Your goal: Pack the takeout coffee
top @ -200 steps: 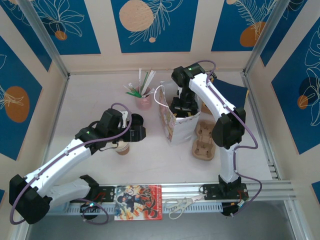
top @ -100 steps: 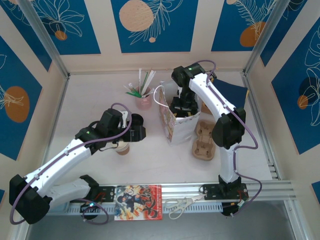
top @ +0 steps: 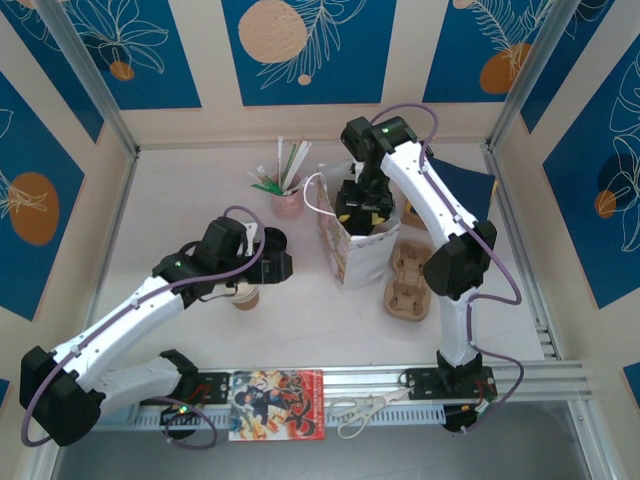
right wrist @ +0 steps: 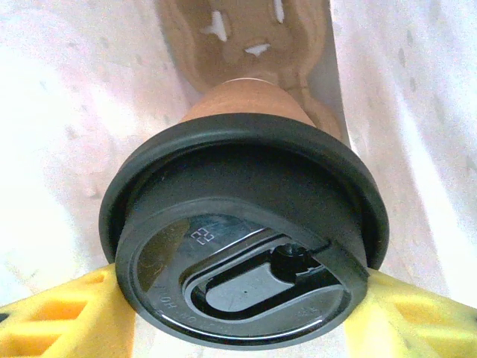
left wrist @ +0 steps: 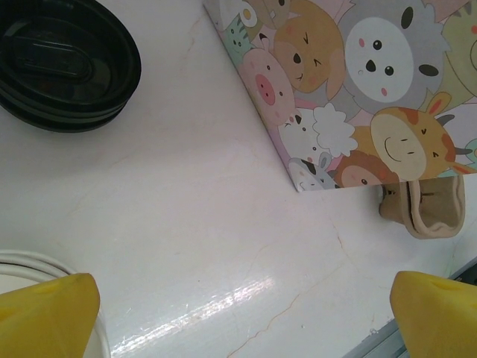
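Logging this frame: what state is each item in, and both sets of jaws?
lidded cup: lid on, inside the bag, gripped.
open paper cup: upright, no lid.
bag: standing, top open.
black lid: loose on the table.
left gripper: jaws open.
right gripper: jaws shut on the lidded cup.

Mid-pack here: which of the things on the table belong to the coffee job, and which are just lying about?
Job: open paper cup; lidded cup in right gripper; loose black lid; animal-print bag; cardboard carrier inside the bag.
Lying about: pink cup of straws; comic; scissors; blue sheet; probably the spare carrier beside the bag.
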